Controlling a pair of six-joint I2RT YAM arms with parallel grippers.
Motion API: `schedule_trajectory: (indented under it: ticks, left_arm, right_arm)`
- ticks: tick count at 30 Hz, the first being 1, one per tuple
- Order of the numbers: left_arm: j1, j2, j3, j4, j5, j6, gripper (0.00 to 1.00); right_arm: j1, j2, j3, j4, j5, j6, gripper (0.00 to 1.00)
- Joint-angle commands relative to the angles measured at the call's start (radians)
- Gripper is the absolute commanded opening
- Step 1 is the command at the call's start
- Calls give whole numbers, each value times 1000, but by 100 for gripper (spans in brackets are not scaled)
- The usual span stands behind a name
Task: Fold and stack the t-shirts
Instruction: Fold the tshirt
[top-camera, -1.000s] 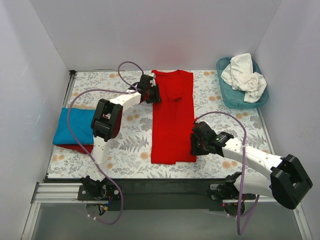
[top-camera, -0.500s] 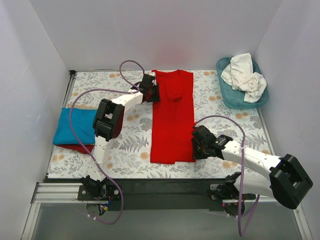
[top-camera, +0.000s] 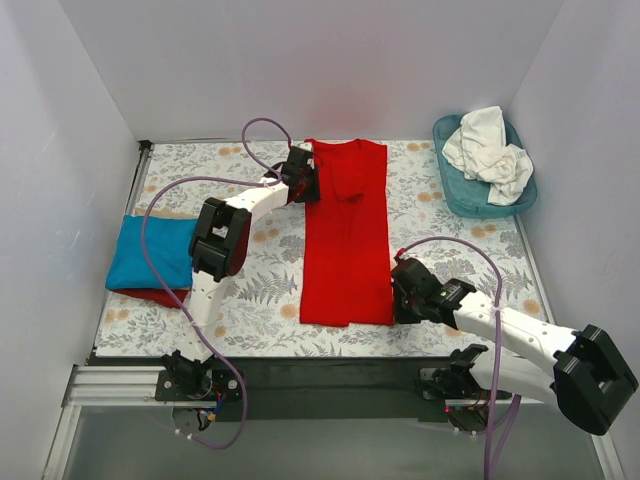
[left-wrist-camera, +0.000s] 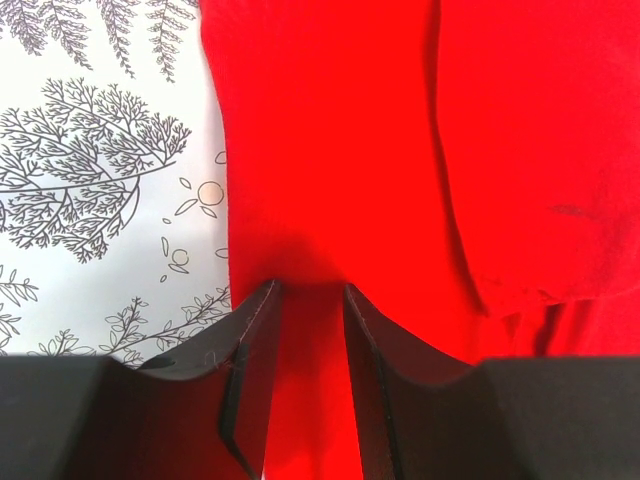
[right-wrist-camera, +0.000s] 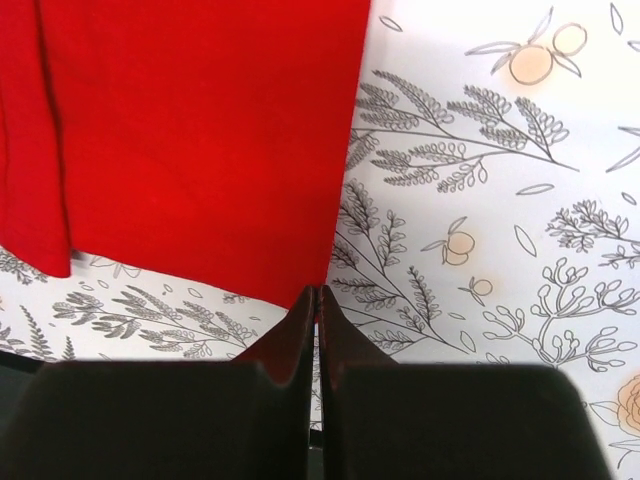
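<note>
A long red t-shirt (top-camera: 345, 240) lies flat in the middle of the floral cloth, its sides folded in. My left gripper (top-camera: 310, 184) is at its far left shoulder. In the left wrist view the left gripper (left-wrist-camera: 308, 288) has its jaws apart, with the red t-shirt (left-wrist-camera: 340, 150) lying under the gap. My right gripper (top-camera: 398, 308) is at the near right corner. In the right wrist view the right gripper (right-wrist-camera: 316, 290) is shut, its tips meeting on the corner of the red t-shirt (right-wrist-camera: 200, 130). A folded turquoise t-shirt (top-camera: 150, 250) rests on a red one (top-camera: 150, 296) at the left.
A teal basket (top-camera: 455, 195) at the far right holds crumpled white t-shirts (top-camera: 490, 150). White walls close in the left, back and right sides. The floral table cloth (top-camera: 260, 290) ends at a dark strip along the near edge (top-camera: 330, 375).
My right gripper has slid toward the near edge along the shirt's right side and has shut at its corner. The left gripper has hardly moved.
</note>
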Motion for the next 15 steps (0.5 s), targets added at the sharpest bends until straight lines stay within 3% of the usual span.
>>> schedule_trajectory:
  ticks: [1, 15]
  left_arm:
    - [9, 43, 9, -59, -65, 24, 30]
    - [12, 49, 1, -56, -61, 13, 30]
  right_arm:
    - [2, -34, -33, -54, 18, 41, 1]
    - [0, -98, -75, -92, 41, 98, 1]
